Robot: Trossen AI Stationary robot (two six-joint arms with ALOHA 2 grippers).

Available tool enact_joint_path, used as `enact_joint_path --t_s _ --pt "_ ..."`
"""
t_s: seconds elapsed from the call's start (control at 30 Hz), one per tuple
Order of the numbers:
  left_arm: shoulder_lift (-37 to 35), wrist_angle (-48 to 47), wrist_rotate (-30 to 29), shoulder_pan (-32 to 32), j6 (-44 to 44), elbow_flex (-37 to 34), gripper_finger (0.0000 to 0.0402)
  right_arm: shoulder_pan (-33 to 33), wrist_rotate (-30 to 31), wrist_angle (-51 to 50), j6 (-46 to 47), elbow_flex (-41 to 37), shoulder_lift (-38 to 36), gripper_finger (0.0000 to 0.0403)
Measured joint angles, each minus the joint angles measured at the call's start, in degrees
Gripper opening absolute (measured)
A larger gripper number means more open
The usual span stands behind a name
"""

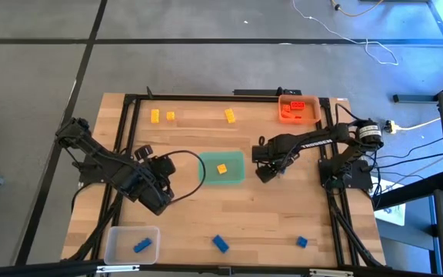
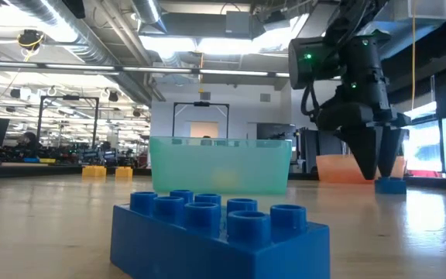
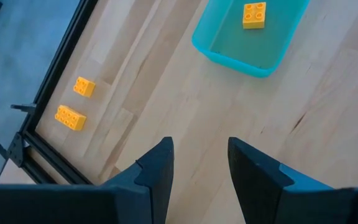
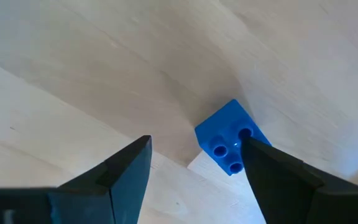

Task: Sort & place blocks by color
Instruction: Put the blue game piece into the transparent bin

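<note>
My right gripper [image 1: 266,171] [image 4: 197,146] points straight down, open, just right of the green tray [image 1: 237,178]. Nothing is held between its fingers. A small blue block [image 4: 225,140] [image 2: 391,185] lies studs-up on the table below the gap, partly under one fingertip. The green tray holds one yellow block [image 1: 221,168] [image 3: 254,15]. My left gripper [image 1: 164,173] [image 3: 199,146] hangs open above the table left of the green tray, holding nothing. Three yellow blocks [image 1: 170,115] lie along the far edge. Orange-red blocks sit in the orange tray [image 1: 298,118]. A blue block [image 1: 142,245] lies in the clear tray [image 1: 118,235].
Two loose blue blocks [image 1: 220,243] [image 1: 301,241] lie near the front edge; the middle one fills the low view's foreground [image 2: 219,232]. A black frame [image 1: 206,97] runs along the table's far and side edges. Bare wood lies between the green tray and the front edge.
</note>
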Motion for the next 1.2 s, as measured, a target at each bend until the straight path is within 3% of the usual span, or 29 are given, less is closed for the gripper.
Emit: enact_joint_path --t_s 0.57,0.83,1.07,1.2 --pt "0.0 0.0 0.0 0.0 -0.2 0.0 0.0143 0.0 -2.5 -4.1 -7.6 0.8 0.0 0.0251" --pt "0.0 0.0 0.0 0.0 -0.4 0.0 0.0143 0.3 4.9 -11.2 -21.7 5.4 -0.2 0.0251" --pt "0.0 0.2 0.0 0.0 -1.9 0.0 0.0143 0.4 -2.7 -7.1 -34.9 1.7 -0.2 0.0251" --pt "0.0 0.2 0.0 0.0 -1.9 0.0 0.0143 0.3 -3.0 -6.0 -37.6 -0.3 -0.2 0.0251"
